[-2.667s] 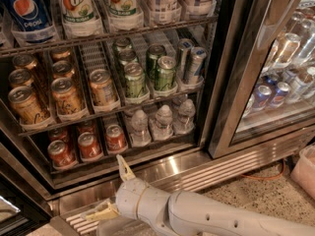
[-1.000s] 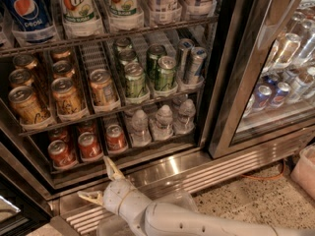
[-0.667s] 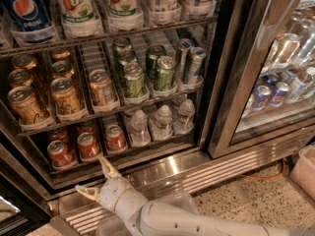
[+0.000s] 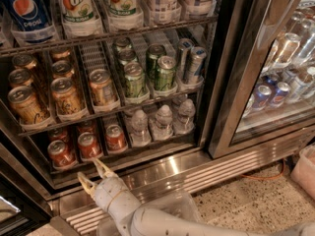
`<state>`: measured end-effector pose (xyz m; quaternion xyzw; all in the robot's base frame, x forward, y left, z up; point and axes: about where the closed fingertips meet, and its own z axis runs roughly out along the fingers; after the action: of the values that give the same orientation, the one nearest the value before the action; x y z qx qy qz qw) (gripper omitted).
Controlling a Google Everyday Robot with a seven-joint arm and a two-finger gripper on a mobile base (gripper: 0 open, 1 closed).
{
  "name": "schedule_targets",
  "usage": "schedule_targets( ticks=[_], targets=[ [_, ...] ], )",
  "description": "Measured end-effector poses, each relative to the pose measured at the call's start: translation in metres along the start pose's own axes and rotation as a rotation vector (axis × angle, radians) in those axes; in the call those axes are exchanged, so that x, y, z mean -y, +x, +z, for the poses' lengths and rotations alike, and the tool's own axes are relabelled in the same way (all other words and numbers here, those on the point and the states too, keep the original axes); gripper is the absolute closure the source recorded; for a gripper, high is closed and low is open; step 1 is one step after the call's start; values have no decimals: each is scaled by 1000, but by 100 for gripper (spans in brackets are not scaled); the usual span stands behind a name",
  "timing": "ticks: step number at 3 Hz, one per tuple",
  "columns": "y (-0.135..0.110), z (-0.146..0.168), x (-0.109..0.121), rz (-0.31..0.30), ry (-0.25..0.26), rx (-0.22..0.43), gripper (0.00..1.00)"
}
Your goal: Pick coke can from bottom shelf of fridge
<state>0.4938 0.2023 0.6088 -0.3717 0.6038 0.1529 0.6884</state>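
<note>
Your gripper (image 4: 94, 177) is at the lower left, jaws spread open, just under the bottom shelf (image 4: 147, 154). I think it is so because the coke can (image 4: 89, 145) stands directly above, in front.

Soft light from above fills the fridge (image 4: 230, 87) and dims toward the bottom shelf (image 4: 129, 154), where the coke cans (image 4: 89, 144) sit in shadow. Glare streaks the steel sill (image 4: 170, 169) and the glass door (image 4: 283, 77). The pale tool (image 4: 94, 177), jaws apart, is brightly lit just before the sill, lower left.

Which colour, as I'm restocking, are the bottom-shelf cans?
Red coke cans, camera view; the open pincer sits just below them.
</note>
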Motion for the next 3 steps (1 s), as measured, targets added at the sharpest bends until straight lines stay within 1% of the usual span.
schedule_targets(
  ticks=[1,2,3],
  targets=[
    [2,7,-2,11,61,11,47],
    [3,10,-4,0,108,5,34],
    [6,12,-3,-5,154,-4,35]
  ],
)
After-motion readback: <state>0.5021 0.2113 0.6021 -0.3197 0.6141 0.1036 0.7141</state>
